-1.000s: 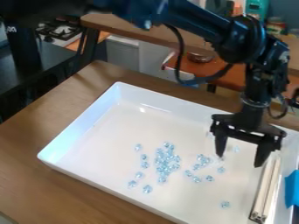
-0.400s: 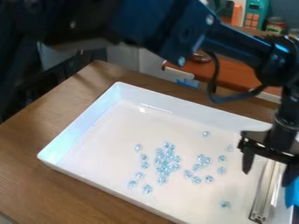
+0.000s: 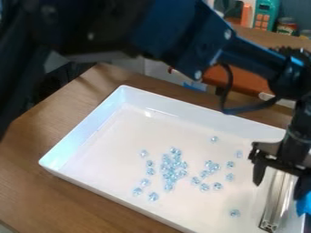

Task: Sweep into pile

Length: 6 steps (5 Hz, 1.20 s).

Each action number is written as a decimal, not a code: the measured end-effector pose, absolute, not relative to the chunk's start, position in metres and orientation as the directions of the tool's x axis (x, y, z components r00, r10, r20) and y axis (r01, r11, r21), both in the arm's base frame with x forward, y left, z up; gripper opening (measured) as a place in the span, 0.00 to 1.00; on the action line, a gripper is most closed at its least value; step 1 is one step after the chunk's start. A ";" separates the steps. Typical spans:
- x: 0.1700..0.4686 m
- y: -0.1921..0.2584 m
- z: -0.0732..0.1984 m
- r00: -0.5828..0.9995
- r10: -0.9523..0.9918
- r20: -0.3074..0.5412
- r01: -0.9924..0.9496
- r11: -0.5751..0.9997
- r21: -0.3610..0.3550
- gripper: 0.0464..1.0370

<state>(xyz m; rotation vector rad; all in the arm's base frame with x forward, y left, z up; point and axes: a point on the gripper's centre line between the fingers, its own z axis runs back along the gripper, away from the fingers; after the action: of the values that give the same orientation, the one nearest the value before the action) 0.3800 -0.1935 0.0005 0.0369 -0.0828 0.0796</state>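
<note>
The black gripper (image 3: 279, 189) hangs over the right side of the white tray (image 3: 91, 109), its two fingers spread apart on either side of the upper part of a long metal bar. That metal bar (image 3: 276, 202) lies along the tray's right side. Clear bluish beads (image 3: 173, 168) are gathered loosely around the tray's middle, with a smaller cluster (image 3: 209, 168) to their right. Single beads lie apart, one (image 3: 234, 213) close to the bar's lower end and one (image 3: 213, 139) farther back.
A blue object (image 3: 305, 204) is at the right edge, beside the gripper. The tray's raised walls surround the beads on a wooden table (image 3: 36, 182). Behind are a reddish-brown surface (image 3: 243, 84) and a teal toy (image 3: 265, 14). The arm crosses the upper view.
The gripper has moved right from above the right-hand beads to over the bar, with only a slight shift lately. The beads and the bar look unmoved.
</note>
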 end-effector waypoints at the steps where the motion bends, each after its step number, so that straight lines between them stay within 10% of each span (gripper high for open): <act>1: 0.381 -0.193 -0.002 0.993 0.069 0.093 -0.072 0.997 0.039 0.96; 2: 0.382 -0.192 -0.003 0.993 0.060 0.100 -0.064 0.997 0.040 0.93; 4: 0.370 -0.188 -0.014 0.996 0.034 0.081 -0.037 0.998 0.043 0.36; 6: 0.360 -0.152 -0.013 0.997 0.039 0.071 -0.042 0.998 0.044 0.33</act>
<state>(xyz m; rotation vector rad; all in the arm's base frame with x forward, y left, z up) 0.3599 -0.1524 -0.0129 0.0454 -0.0701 0.0409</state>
